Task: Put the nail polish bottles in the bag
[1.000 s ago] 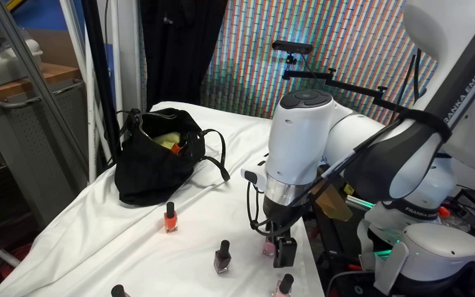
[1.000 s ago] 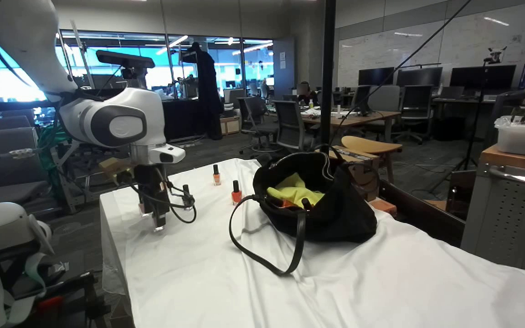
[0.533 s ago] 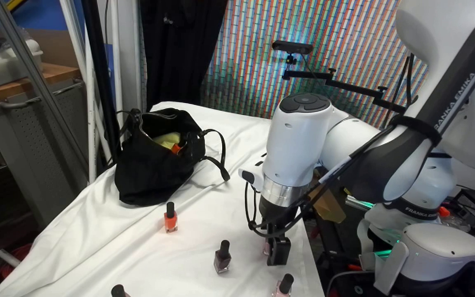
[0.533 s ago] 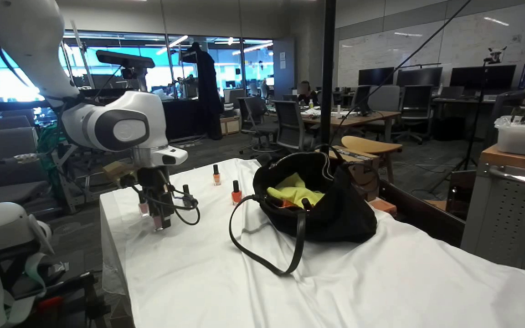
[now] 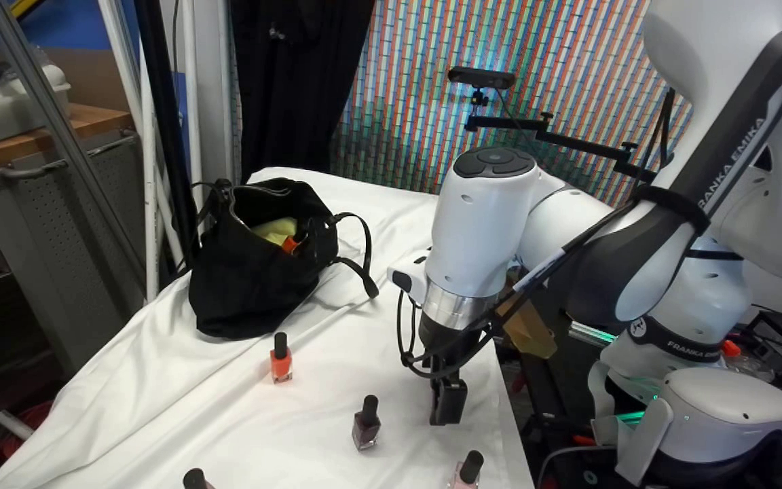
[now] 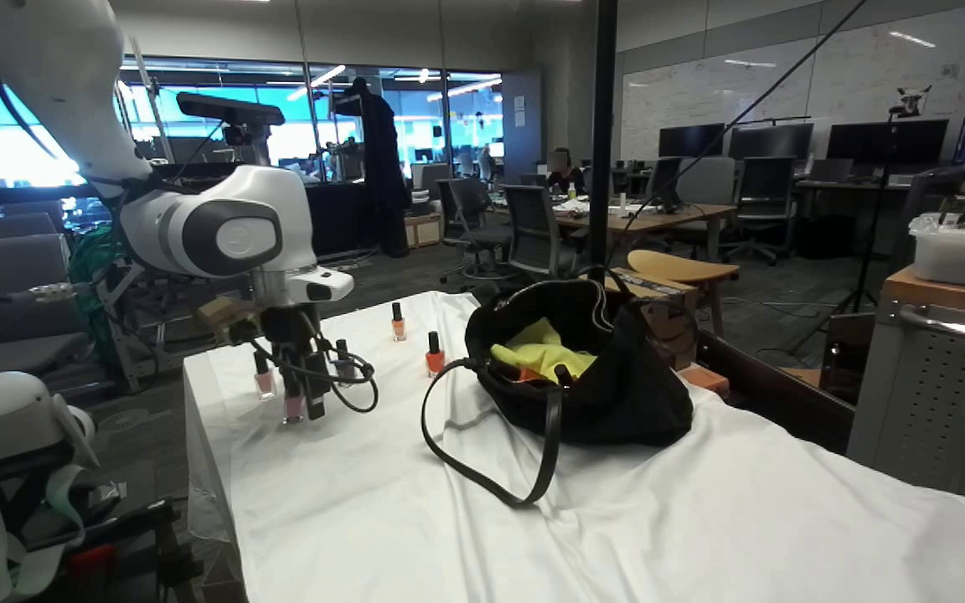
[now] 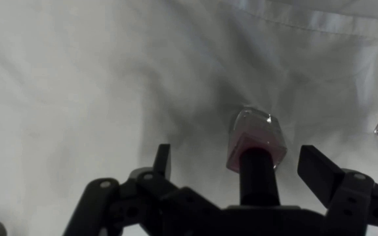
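My gripper [image 7: 235,147] is open. A pink bottle [image 7: 258,137] with a black cap stands between its fingers, nearer the right one, with gaps on both sides. In an exterior view this bottle [image 6: 292,408] stands on the cloth beside the gripper [image 6: 307,402]; in an exterior view the gripper [image 5: 447,407] hides it. A light pink bottle [image 5: 464,473], a dark bottle [image 5: 366,429] and an orange-red bottle [image 5: 281,365] stand on the cloth. A peach bottle [image 6: 399,327] stands farther off. The black bag [image 5: 248,292] is open, showing yellow-green, something orange [image 5: 289,244] and a black cap [image 6: 564,375] inside.
The white cloth [image 6: 415,519] covers the table, with wrinkles near the bag. A looped bag handle [image 6: 533,469] lies over the cloth. The table edge [image 5: 510,421] runs close beside the gripper on the robot base's side. A camera arm [image 5: 567,142] stands behind.
My gripper has shifted sideways, away from the table edge. It now hides the pink bottle in an exterior view, while more of that bottle and the light pink one shows in an exterior view.
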{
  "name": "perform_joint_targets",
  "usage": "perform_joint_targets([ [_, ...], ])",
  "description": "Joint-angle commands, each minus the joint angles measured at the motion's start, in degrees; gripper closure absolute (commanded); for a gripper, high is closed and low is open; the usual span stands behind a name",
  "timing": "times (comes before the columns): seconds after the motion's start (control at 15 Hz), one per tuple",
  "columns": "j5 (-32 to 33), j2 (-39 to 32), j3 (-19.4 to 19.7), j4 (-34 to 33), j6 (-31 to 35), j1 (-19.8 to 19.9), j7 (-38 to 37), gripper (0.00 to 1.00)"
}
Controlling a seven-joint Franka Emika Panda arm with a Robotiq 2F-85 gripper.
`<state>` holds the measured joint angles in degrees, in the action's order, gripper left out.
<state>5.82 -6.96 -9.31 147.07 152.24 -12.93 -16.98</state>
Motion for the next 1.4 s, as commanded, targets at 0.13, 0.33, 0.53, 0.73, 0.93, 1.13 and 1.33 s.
perform_joint_targets([
  [0.13, 0.5, -2.1, 0.3, -1.2, -0.4, 0.0, 0.2, 0.00],
  [0.33, 0.1, -2.0, 0.1, -1.2, -0.9, 0.0, 0.7, 0.00],
  [0.53, -0.6, -1.9, -0.2, -1.1, -2.1, 0.0, 1.2, 0.00],
  [0.73, -1.1, -1.5, -0.6, -1.1, -3.4, 0.0, 1.6, 0.00],
  [0.93, -1.9, -1.4, -1.2, -1.0, -4.0, 0.0, 2.2, 0.00],
  [1.13, -2.2, -1.5, -1.6, -0.9, -3.3, -0.1, 2.7, 0.00],
  [1.33, -1.9, -1.7, -1.7, -1.0, -3.3, -0.2, 2.5, 0.00],
])
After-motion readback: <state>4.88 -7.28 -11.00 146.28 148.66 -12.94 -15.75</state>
